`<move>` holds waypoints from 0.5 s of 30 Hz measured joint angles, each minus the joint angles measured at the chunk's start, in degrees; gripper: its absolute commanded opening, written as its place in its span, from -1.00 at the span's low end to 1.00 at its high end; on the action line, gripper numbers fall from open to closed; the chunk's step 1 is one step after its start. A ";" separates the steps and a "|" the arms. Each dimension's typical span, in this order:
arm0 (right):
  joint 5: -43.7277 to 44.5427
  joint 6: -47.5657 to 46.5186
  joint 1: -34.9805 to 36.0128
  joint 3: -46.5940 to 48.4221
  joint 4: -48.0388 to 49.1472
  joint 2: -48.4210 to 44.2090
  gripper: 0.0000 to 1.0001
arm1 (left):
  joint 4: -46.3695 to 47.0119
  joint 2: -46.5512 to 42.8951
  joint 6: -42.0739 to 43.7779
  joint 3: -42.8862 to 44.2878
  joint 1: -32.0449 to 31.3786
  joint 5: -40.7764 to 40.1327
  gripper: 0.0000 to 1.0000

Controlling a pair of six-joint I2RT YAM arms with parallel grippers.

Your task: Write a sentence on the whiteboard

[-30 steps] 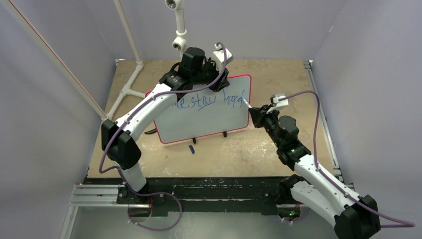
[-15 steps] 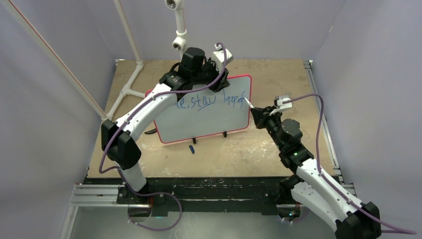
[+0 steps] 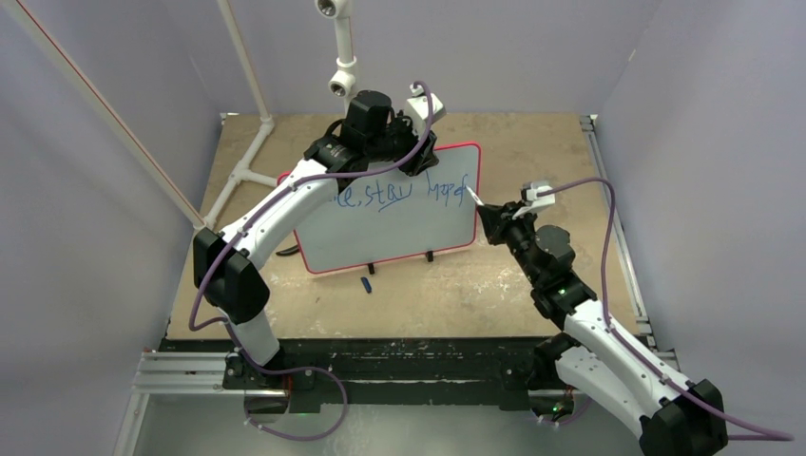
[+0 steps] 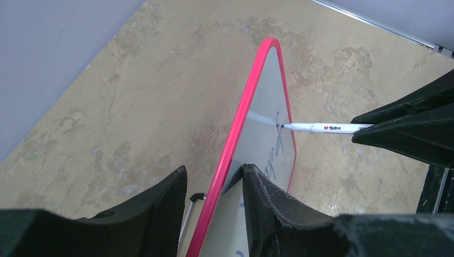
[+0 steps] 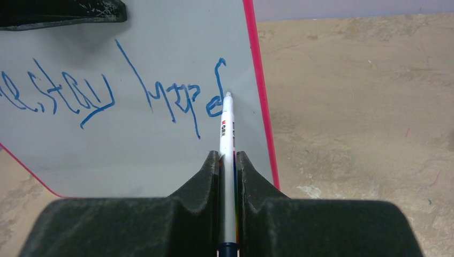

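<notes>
The whiteboard (image 3: 399, 228) leans upright mid-table, red-framed. The sentence (image 3: 390, 197) runs along its top in blue; the right wrist view shows "e, stay" underlined, then "happ" (image 5: 184, 91) and a last letter by the right frame. My right gripper (image 3: 489, 214) (image 5: 228, 155) is shut on a white marker (image 5: 227, 123), its tip touching the board at that last letter. The marker also shows in the left wrist view (image 4: 321, 127). My left gripper (image 3: 418, 157) (image 4: 214, 171) straddles the board's top edge (image 4: 235, 134). One finger rests on the face, and the other stands clear of the frame.
A small blue marker cap (image 3: 366, 283) lies on the table in front of the board's black feet (image 3: 430, 255). White pipes stand at the back left (image 3: 249, 157) and hang above (image 3: 340, 57). Grey walls close in on both sides.
My right wrist has shifted slightly right and to the front while the marker tip stays at the last letter near the board's right edge. The left arm and board have not moved.
</notes>
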 measured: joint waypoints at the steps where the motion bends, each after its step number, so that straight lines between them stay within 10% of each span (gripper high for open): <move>1: 0.02 -0.02 0.00 0.00 0.13 0.00 -1.00 | 0.00 0.00 0.00 0.00 0.00 0.00 -0.18; 15: 0.20 0.02 0.00 -0.04 -0.04 1.44 -1.00 | 0.02 0.00 0.00 0.00 0.02 0.00 -0.18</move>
